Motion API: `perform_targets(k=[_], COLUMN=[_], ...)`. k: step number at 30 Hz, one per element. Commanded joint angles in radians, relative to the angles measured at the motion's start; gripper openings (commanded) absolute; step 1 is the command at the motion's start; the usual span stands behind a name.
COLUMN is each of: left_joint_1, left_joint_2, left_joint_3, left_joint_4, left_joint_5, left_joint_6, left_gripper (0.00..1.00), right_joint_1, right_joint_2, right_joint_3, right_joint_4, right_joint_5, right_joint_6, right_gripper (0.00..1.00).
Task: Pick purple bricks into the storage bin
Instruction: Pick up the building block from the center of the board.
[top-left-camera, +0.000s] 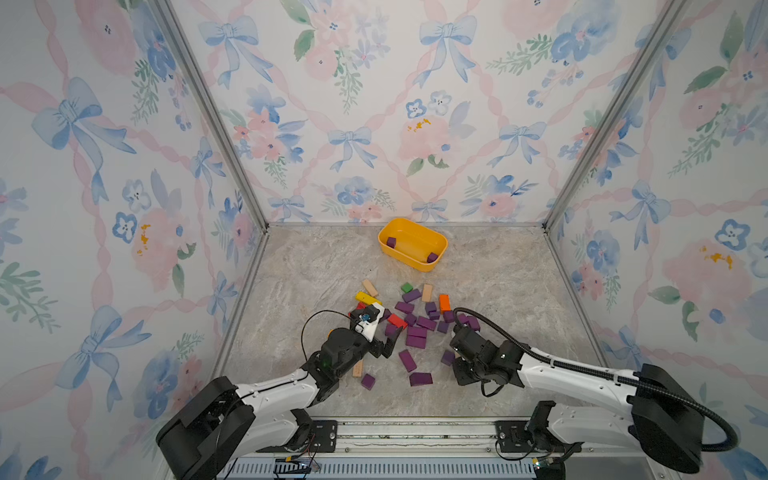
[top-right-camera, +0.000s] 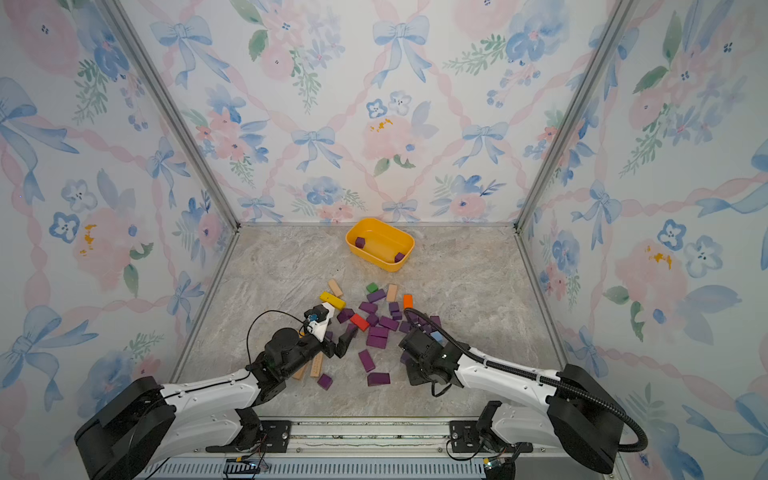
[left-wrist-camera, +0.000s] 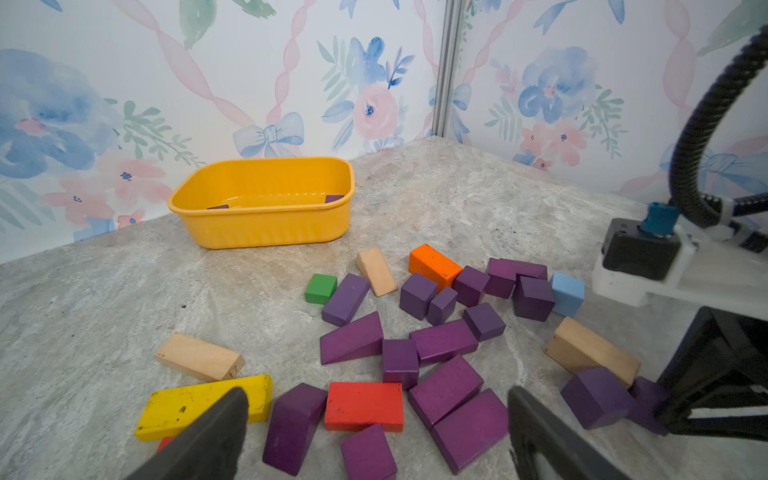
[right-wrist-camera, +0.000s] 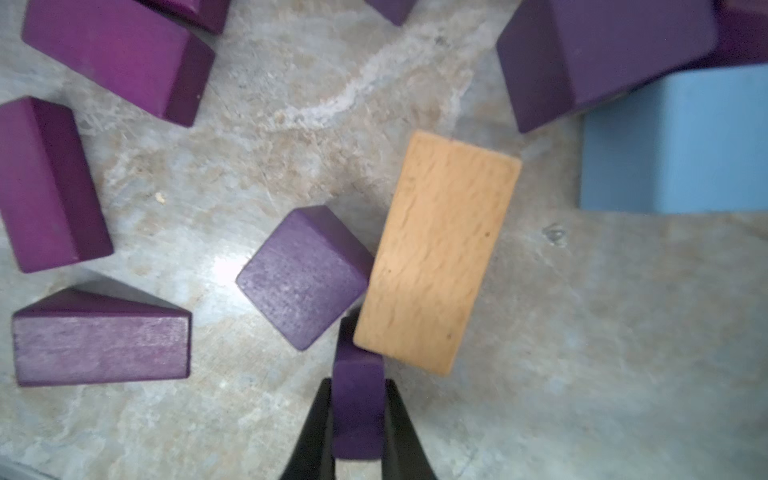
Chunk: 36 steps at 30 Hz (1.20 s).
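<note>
- Now the right gripper (right-wrist-camera: 359, 384) pinches a small purple brick (right-wrist-camera: 357, 419) at the near right edge of the scattered purple bricks (top-left-camera: 415, 332).
- The left gripper (left-wrist-camera: 376, 395) is spread wide over the left of the pile, holding nothing.
- Far side: storage bin (top-left-camera: 409, 259), well apart, two purple pieces inside.
- Risk: the tan bar (right-wrist-camera: 436, 249) overlaps the held brick and a purple cube (right-wrist-camera: 305, 276) sits just beside, so lifting could drag or flip them.
- Grip looks near the brick's end; it may slip in transit.
</note>
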Motion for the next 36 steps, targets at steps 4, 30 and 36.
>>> perform_targets(k=[4, 30, 36], left_joint_1=[-0.007, -0.004, -0.004], left_joint_2=[0.027, 0.078, 0.076], left_joint_3=[0.003, 0.019, 0.018], left_joint_4=[0.013, 0.009, 0.000], left_joint_5=[-0.018, -0.093, -0.124], left_joint_6=[-0.016, -0.039, -0.042], left_gripper=[0.98, 0.98, 0.98], right_joint_1=[0.012, -0.369, -0.416], right_joint_2=[-0.006, 0.174, 0.397], right_joint_3=[0.035, 0.481, 0.705], right_joint_4=[-0.044, 0.015, 0.026], right_joint_5=[0.069, -0.016, -0.083], right_joint_6=[0.005, -0.241, -0.272], right_gripper=[0.14, 0.12, 0.12])
